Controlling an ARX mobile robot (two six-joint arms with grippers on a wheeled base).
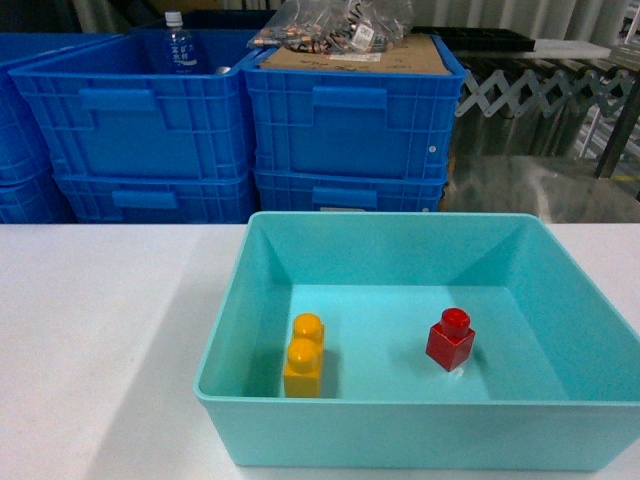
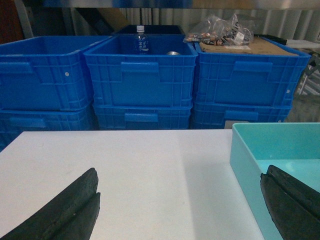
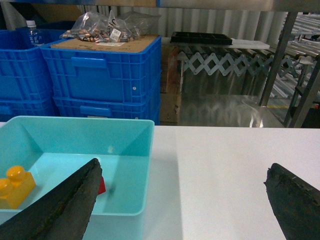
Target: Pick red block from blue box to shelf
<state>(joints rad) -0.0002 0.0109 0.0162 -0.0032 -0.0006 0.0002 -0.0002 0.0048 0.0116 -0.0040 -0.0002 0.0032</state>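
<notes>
Red block (image 1: 450,340) stands upright on the floor of the blue box (image 1: 300,415) toward its right wall, yellow brick (image 1: 304,355) well apart leftward; left gripper (image 2: 180,210) and right gripper (image 3: 180,205) both spread wide, holding nothing.

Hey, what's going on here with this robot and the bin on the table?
Nothing is being held yet. The red block sits inside the blue box on the white table, apart from a yellow brick. The left tool hangs open over bare table beside the box; the right tool is open at the box's right edge. The block has not been picked.
</notes>
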